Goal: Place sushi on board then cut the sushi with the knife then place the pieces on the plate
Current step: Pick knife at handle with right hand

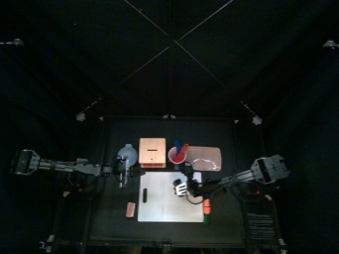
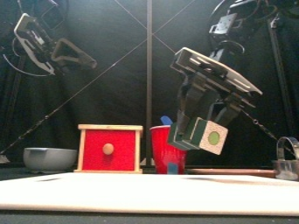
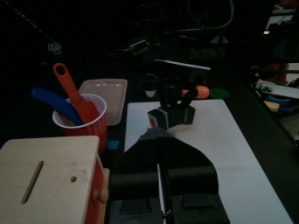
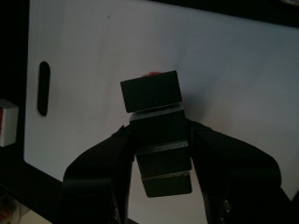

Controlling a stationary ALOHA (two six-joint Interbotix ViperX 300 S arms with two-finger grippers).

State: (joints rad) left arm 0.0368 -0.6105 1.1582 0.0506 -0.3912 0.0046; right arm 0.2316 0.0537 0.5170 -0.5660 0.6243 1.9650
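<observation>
My right gripper (image 2: 197,131) is shut on the sushi roll (image 2: 201,135), a stack of dark green blocks with a white end face. It hangs tilted a little above the white cutting board (image 2: 140,192). In the right wrist view the roll (image 4: 156,118) sits between the jaws over the board (image 4: 176,52). From above, the right gripper (image 1: 193,185) is over the board's right part (image 1: 157,198). The left gripper (image 1: 123,176) hovers at the board's left edge, shut and holding nothing. The red cup (image 2: 169,144) behind the board holds the blue knife (image 3: 55,99) and the red knife (image 3: 66,84). The pink tray (image 1: 208,156) lies at the back right.
The wooden box (image 2: 110,148) with its red drawer front stands behind the board, and the blue-grey bowl (image 2: 49,158) is left of it. A small red toy (image 1: 131,208) lies left of the board and an orange toy (image 1: 207,207) right of it.
</observation>
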